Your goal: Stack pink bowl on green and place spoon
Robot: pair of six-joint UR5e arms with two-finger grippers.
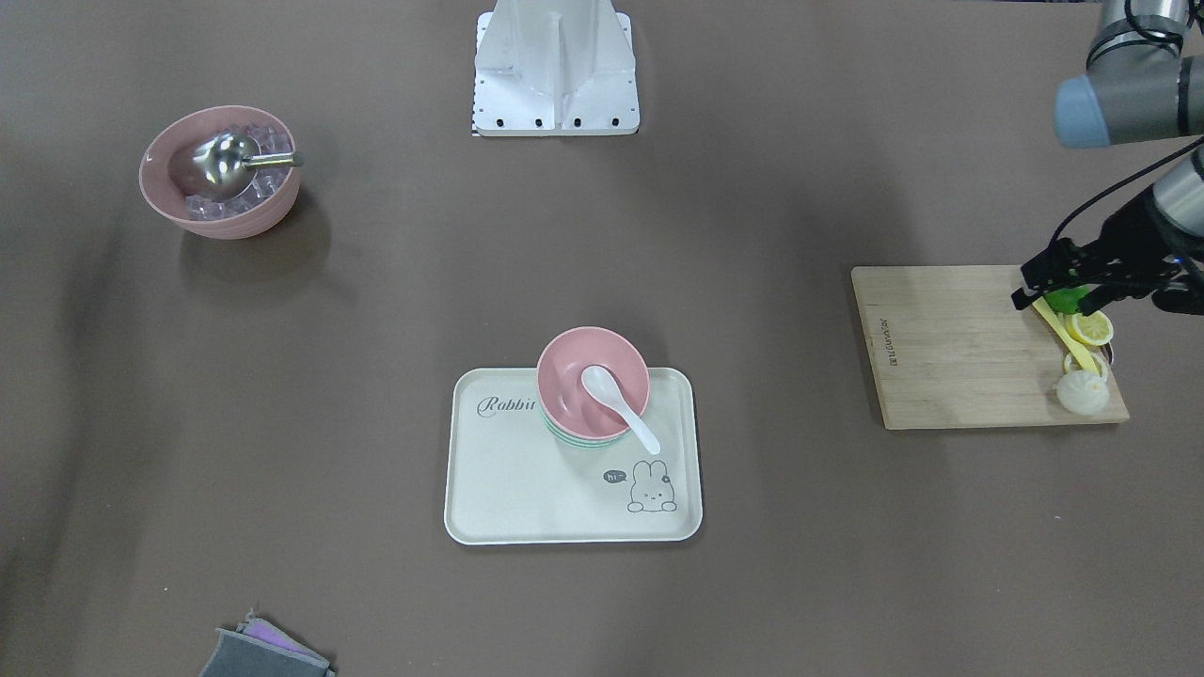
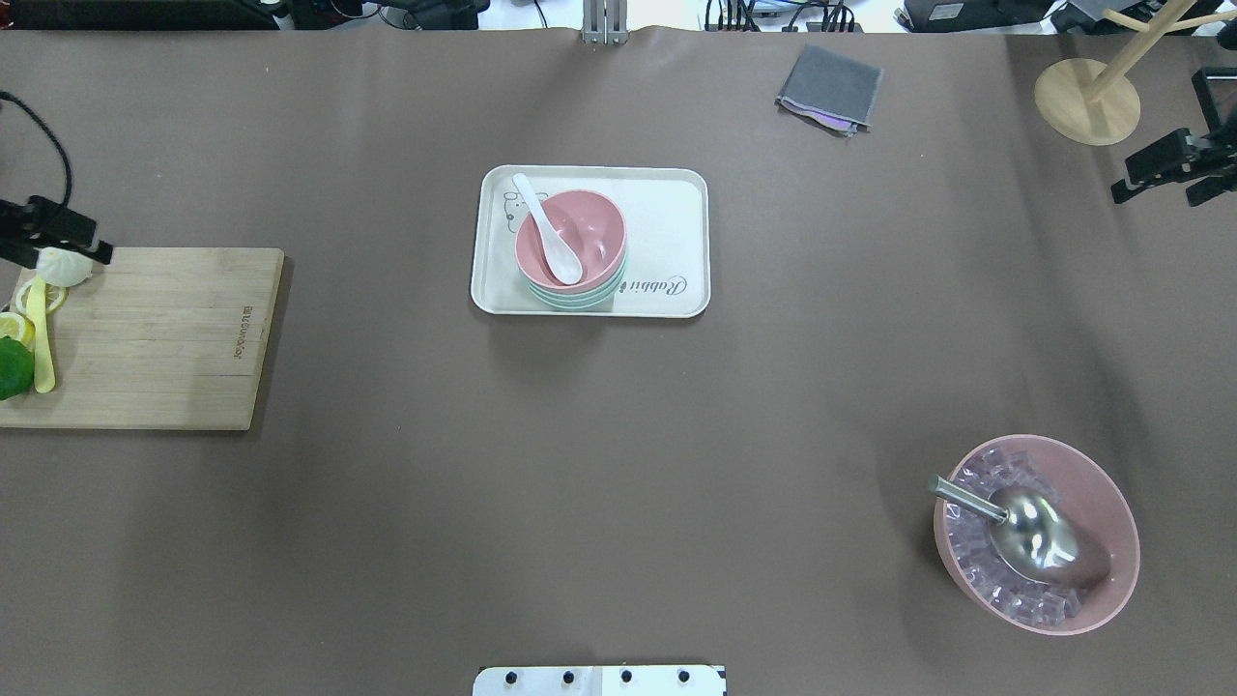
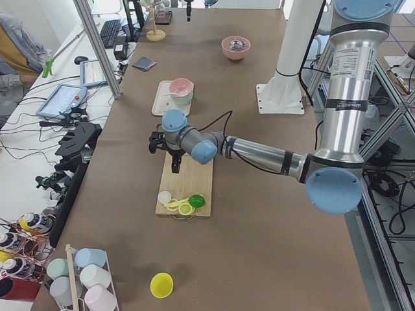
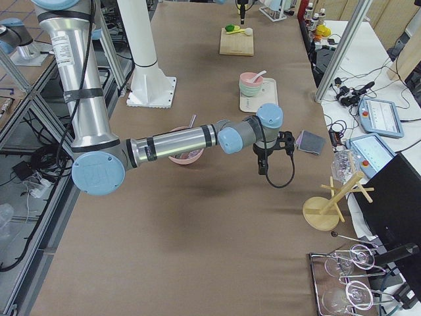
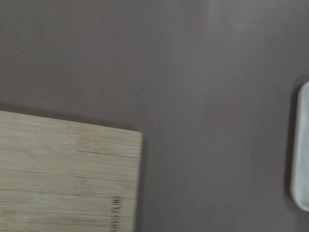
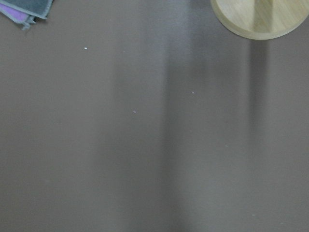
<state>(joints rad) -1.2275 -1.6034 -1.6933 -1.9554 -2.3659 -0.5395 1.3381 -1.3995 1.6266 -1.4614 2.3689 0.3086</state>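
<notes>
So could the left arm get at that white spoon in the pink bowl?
Probably yes: the spoon lies uncovered in the pink bowl, handle over the rim, and nothing stands between it and the left arm.

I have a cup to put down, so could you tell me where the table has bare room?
The widest bare stretch lies beyond the pink bowl of ice cubes, on the side away from the cream rabbit tray. The middle of the wooden cutting board is bare; its outer end is crowded with lemon slices and a lime.

bare table ringed the tray (image 2: 667,232); only the stacked bowls (image 2: 599,232) rose there. the board (image 2: 155,338), ice bowl (image 2: 1111,493) and a seemingly flat cloth (image 2: 831,87) lay well apart.
</notes>
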